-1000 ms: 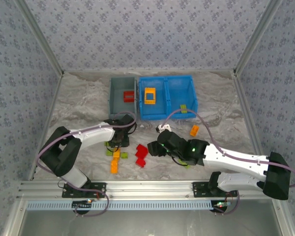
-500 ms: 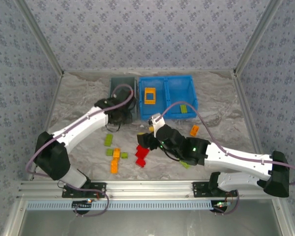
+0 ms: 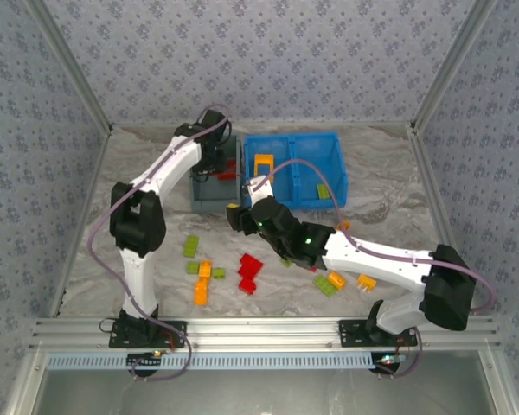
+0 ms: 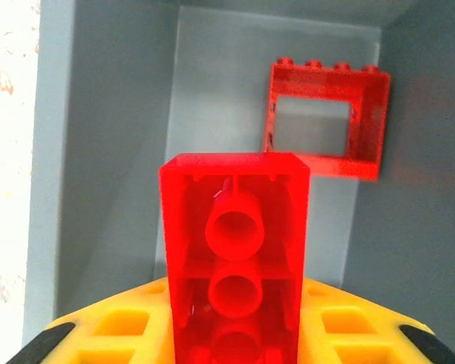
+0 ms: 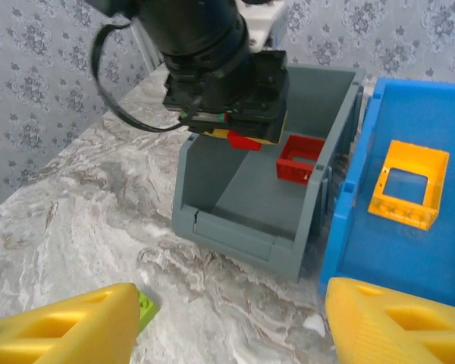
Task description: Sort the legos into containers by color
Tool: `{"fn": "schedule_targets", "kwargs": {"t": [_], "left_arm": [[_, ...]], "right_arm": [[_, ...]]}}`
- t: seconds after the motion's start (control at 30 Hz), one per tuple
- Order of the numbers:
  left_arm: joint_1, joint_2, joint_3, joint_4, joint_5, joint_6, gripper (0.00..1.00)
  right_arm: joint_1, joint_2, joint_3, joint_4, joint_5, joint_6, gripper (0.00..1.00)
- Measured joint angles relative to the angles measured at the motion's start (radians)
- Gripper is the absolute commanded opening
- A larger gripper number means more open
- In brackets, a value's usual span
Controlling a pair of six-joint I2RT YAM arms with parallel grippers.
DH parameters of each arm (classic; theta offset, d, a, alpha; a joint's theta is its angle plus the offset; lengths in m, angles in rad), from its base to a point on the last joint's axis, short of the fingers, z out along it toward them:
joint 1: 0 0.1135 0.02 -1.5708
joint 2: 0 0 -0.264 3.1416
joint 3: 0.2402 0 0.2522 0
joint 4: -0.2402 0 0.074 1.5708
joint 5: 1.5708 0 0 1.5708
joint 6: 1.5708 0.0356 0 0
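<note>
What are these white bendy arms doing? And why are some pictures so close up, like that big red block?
Those are two robot arms bolted to a table. Each one ends in a two-finger pincher called a gripper. The wide picture comes from a camera high above. The two close-up pictures come from small cameras on the wrists.

The left gripper pinches a red brick over the gray bin, where a red frame already lies. The right gripper is open, with its yellow fingers wide apart, near that bin.

Next to it is a blue bin with an orange frame in one half and a green brick in the other. Loose bricks in red, orange and green lie on the marble table.
</note>
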Motion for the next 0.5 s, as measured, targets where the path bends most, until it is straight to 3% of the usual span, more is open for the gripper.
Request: {"fn": "schedule_targets", "kwargs": {"t": [0.23,0.5], "left_arm": [[0.013,0.151,0.185,-0.048,-0.034,0.027,0.31],[0.014,0.214,0.244,-0.086,-0.046,0.035,0.49]], "right_arm": [[-0.006,0.057,0.043,0.056,-0.005,-0.011,0.69],[-0.006,0.048,0.039,0.060,-0.009,-0.002,0.70]]}}
